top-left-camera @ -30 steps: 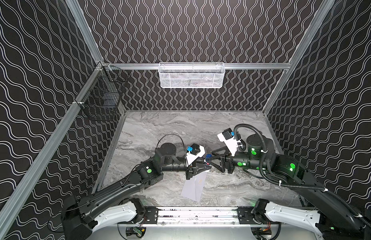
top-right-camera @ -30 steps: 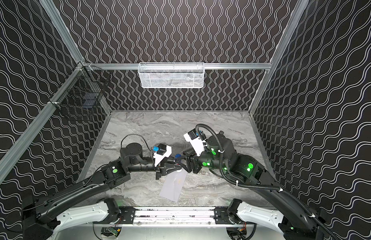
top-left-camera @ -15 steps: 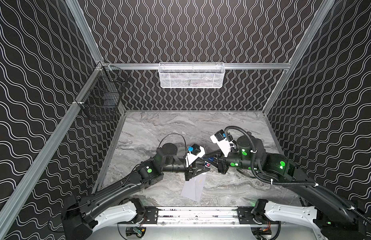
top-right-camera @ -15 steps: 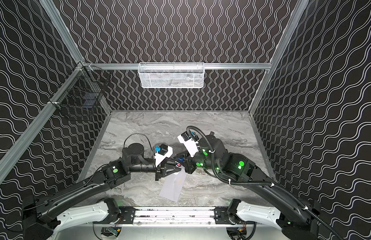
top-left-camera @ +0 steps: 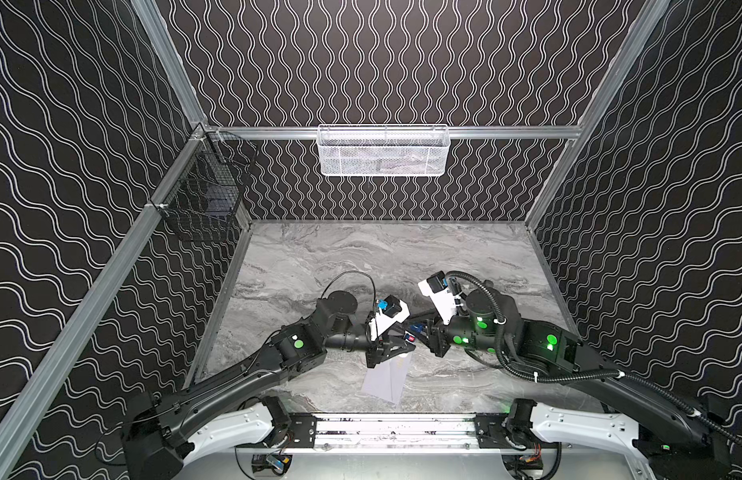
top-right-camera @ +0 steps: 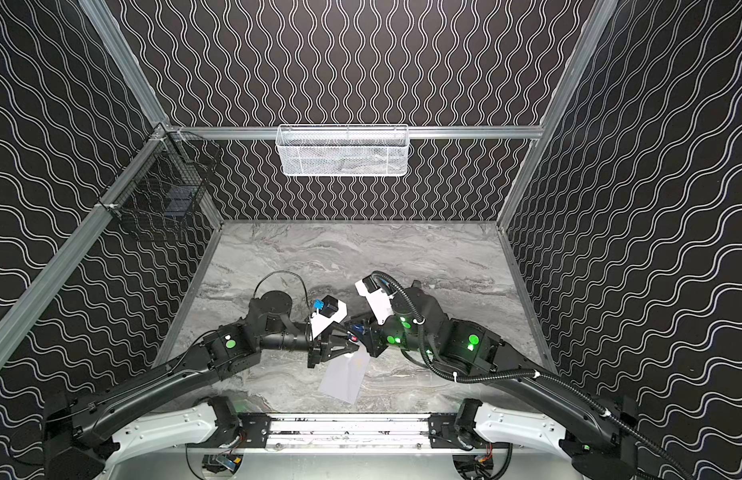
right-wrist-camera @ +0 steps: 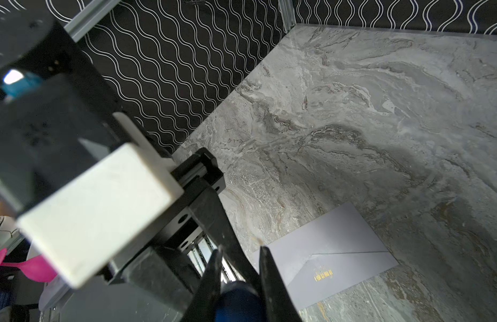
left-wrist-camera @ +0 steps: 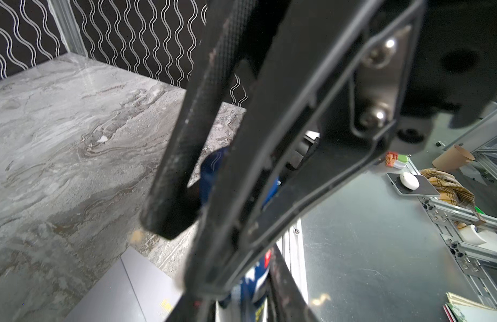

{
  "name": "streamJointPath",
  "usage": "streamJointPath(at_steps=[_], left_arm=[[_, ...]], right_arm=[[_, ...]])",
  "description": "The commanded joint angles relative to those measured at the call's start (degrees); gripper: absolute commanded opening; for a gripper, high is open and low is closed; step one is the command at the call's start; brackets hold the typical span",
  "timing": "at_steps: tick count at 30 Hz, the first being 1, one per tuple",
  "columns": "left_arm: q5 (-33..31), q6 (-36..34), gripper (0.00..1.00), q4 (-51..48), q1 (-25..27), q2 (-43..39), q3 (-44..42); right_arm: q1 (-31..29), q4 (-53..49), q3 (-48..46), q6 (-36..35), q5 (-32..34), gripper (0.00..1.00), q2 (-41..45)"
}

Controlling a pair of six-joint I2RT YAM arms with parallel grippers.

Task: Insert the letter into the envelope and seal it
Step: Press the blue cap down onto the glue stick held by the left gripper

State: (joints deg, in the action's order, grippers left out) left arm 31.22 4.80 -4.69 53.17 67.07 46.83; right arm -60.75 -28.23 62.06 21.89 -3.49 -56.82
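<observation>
Envelope (top-left-camera: 384,380) lies flat on the bench (top-left-camera: 361,257) at about 6 o'clock, close to the front edge, its 12 o'clock end hidden beneath the left pincer (top-left-camera: 406,347). In the right wrist view its pointed flap appears folded down on the body, with gold print showing. Of the letter nothing shows in any view — it may be inside, but that cannot be told. Above the envelope the two arms meet, the left reaching in from 8 o'clock and the right from 4 o'clock, with a short blue stick (top-left-camera: 416,331) between them, probably glue for the flap. The left pincer is clamped on one end of it. The right pincer (right-wrist-camera: 239,251) has its fingers close on either side of the other end, yet whether they bite cannot be told. The step in hand, I judge, is pulling the cap off. To do it well, the right pincer should take a firm hold before either arm moves. Then the two should draw straight apart along the stick's own line — a sideways twist could lever it out of the left grip and drop it on the envelope.
</observation>
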Motion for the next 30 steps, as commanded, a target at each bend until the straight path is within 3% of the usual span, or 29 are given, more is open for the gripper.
streamJointPath(at_steps=[1, 12, 22, 30], left_arm=[[-0.72, -0.57, 0.00, 12.70, -0.08, -0.22, 0.87], [-0.90, -0.05, 0.00, 13.12, -0.21, -0.47, 0.65], [-0.82, 0.30, 0.00, 13.46, -0.34, 0.33, 0.54], [-0.81, 0.65, 0.00, 13.79, -0.65, 1.06, -0.07]], right_arm=[[-0.58, -7.40, -0.32, 1.86, 0.00, 0.14, -0.66], [-1.22, -11.22, -0.11, 0.96, 5.08, 0.39, -0.21], [-1.48, -11.75, 0.33, 1.13, 4.29, 0.51, 0.88], [-1.63, -15.26, 1.77, 1.49, 7.35, 0.60, 4.28]])
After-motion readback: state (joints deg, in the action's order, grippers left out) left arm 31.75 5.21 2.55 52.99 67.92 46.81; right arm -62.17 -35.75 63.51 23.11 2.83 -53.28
